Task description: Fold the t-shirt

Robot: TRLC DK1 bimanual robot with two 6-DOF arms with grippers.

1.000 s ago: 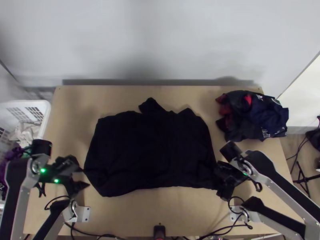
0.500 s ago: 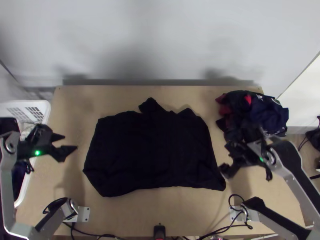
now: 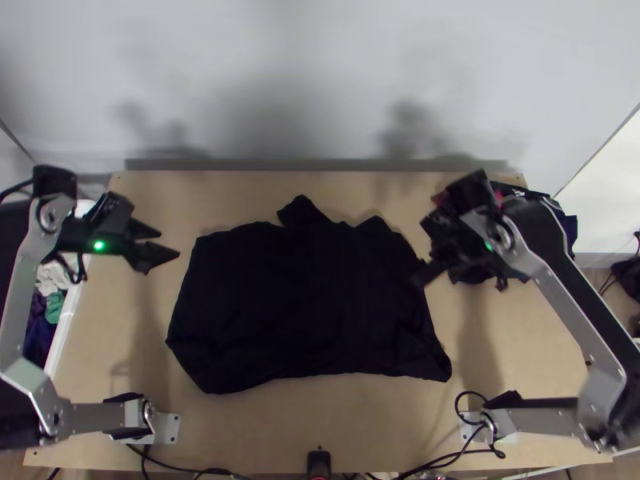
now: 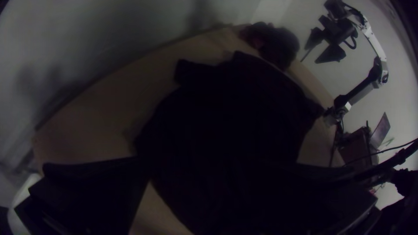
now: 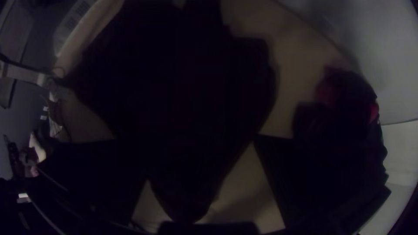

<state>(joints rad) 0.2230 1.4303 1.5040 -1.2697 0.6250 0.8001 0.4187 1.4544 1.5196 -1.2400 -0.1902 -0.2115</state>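
Note:
The black t-shirt lies spread on the table in the top view, its near-left edge a little rumpled. My left gripper is open above the table, left of the shirt's upper left part. My right gripper hangs over the shirt's right edge, near the clothes pile. In the left wrist view my left gripper has its fingers wide apart, with the shirt beyond them. In the right wrist view my right gripper is open too, the shirt below it.
A pile of dark and red clothes lies at the table's back right, partly behind the right arm. A white basket with clothes stands along the left edge. Bare tabletop shows between the shirt and the near edge.
Both grippers have moved up the picture, the right one from the shirt's near-right corner to beside the pile. The left one first swung left, then back right. The shirt's near-right corner came into view.

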